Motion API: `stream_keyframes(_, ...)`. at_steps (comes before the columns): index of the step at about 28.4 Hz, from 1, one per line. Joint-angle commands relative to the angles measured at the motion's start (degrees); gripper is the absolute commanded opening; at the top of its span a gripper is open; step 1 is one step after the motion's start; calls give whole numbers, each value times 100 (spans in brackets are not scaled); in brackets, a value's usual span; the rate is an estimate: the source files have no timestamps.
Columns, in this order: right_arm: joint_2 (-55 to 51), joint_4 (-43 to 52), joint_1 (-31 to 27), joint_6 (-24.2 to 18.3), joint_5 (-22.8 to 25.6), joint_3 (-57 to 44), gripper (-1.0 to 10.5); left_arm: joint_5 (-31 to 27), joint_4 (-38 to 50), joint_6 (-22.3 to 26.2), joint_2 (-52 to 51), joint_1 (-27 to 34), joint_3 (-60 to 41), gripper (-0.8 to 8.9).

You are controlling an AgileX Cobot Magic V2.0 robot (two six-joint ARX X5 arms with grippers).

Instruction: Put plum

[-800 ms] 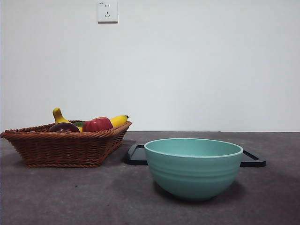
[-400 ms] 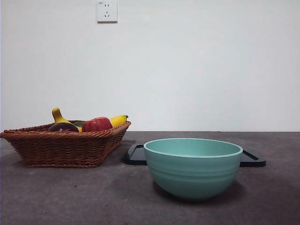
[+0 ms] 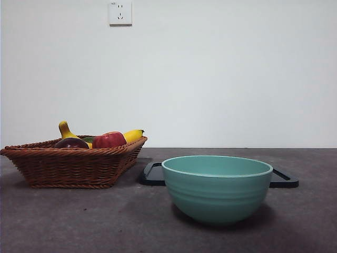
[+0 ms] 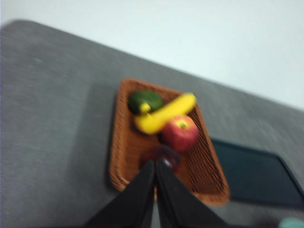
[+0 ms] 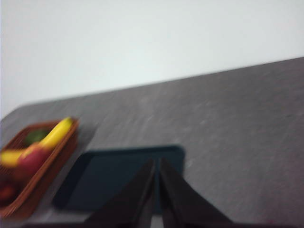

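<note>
Item: plum (image 3: pixel 71 143), dark maroon, glossy, round. Location: inside the wicker basket (image 3: pixel 73 167), near its front rim; in the front view only its crown shows above the weave. In the left wrist view it is blurred but readable as the darkest fruit in the basket.

Neighbours in the basket: red apple (image 3: pixel 109 139) just beside the plum at about 3 o'clock in the front view; banana (image 3: pixel 132 135) behind the apple; a green fruit (image 4: pixel 145 100), kind unclear, at the far end.

Beyond the basket: black tray (image 3: pixel 153 174) flat on the counter (image 3: pixel 79 221); teal bowl (image 3: pixel 217 187) standing in front of the tray, apart from the basket.

Left hand (image 4: pixel 155 164): still short of the basket, tips pointing toward the plum, jaws pressed together, grasping nothing.

Right hand (image 5: pixel 156 162): short of the tray, jaws likewise clenched and empty; is moving upward.

Step in hand, as judged: reach for the plum; nothing lifted yet.

Handling notes: the left hand should part its jaws wide before descending, since the fruit is round and slick. It should come straight down, centred on the plum, with the jaws set clear of the apple and the basket rim. The task names no destination; bowl or tray cannot be decided from here.
</note>
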Motion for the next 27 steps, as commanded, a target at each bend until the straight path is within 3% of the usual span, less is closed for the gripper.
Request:
stream_keyframes(1,553,-450,-4,-474,-431,595,6,319,-310,492,415,4,476,9)
stream_keyframes(8,1832,-1674,22,-1169,-1226,1932,6,1088,-1491,1220,1388,-28,1613,9)
stream_keyframes(16,2555,-2874,385,-1744,-1263,2745,6,1176,-2671,1950,2022,-245,2474,9)
stream_keyframes(22,2583,-3121,826,-1853,-1259,2776,7,1189,-2894,1958,2031,-319,2498,11)
stream_keyframes(24,2583,-3147,868,-1843,-1259,2778,93,1187,-2929,1937,2033,-319,2498,103)
stream_keyframes(27,2586,-3165,870,-1718,-1259,2776,421,1187,-2920,1915,2033,-319,2498,384)
